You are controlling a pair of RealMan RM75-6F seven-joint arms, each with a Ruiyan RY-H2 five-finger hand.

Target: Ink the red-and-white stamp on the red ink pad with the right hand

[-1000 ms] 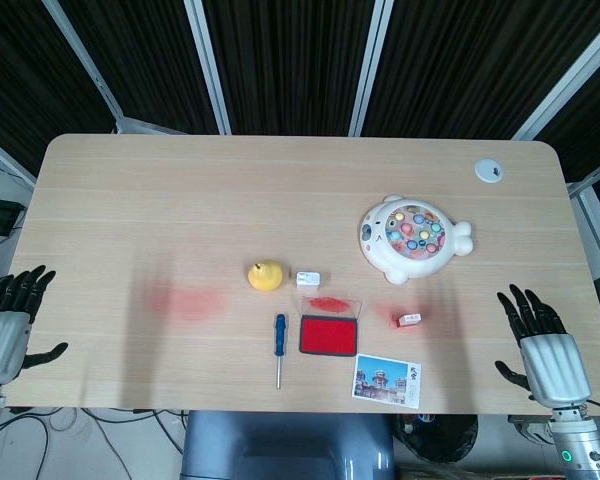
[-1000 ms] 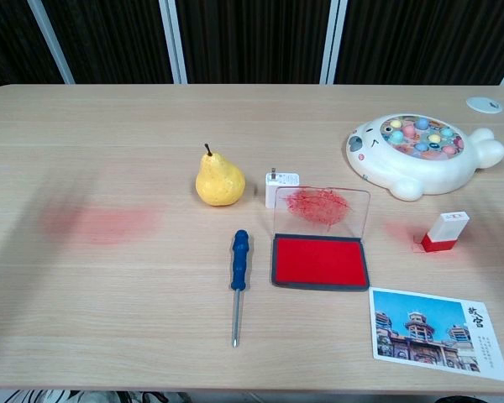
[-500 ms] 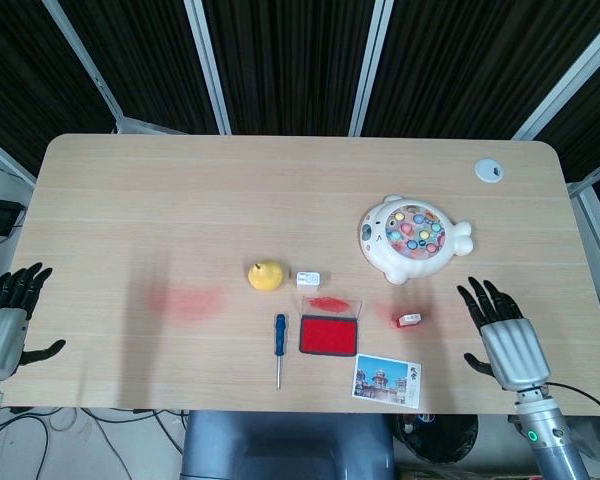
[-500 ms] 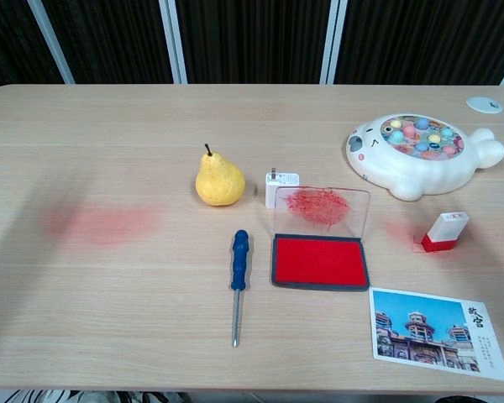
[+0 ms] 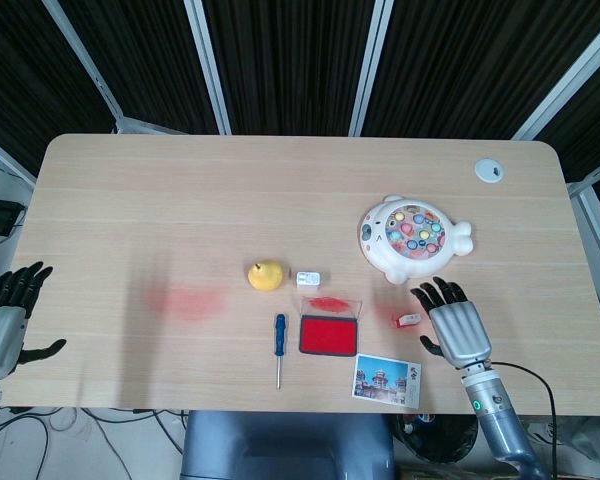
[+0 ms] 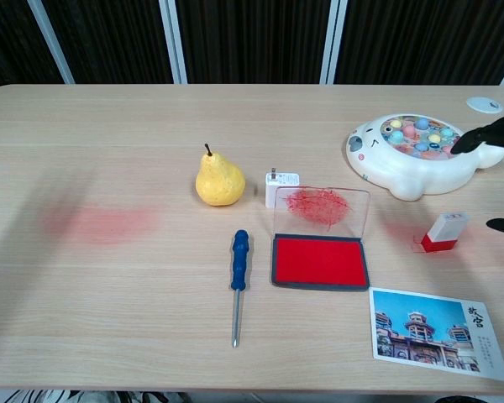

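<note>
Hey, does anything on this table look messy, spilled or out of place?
Yes. Red ink smears stain the wooden table: a broad patch left of the yellow pear, a fainter one beside the red-and-white stamp. The open ink pad's clear lid is smudged red.

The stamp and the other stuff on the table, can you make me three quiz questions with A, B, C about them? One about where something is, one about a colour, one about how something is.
1. Where is the red-and-white stamp?
A. To the right of the ink pad
B. On the pear
C. Inside the fishing toy

2. What colour is the screwdriver handle?
A. Green
B. Blue
C. Yellow

3. How is the ink pad's clear lid?
A. Shut flat
C. Lying on the postcard
B. Standing open

Answers:
1 A: the chest view shows the stamp on the table right of the pad.
2 B: the handle is plainly blue, the shaft is metal.
3 B: the lid stands up behind the bare red pad, with red ink marks on it.

The right hand is beside the stamp, fingers spread, holding nothing.
</note>
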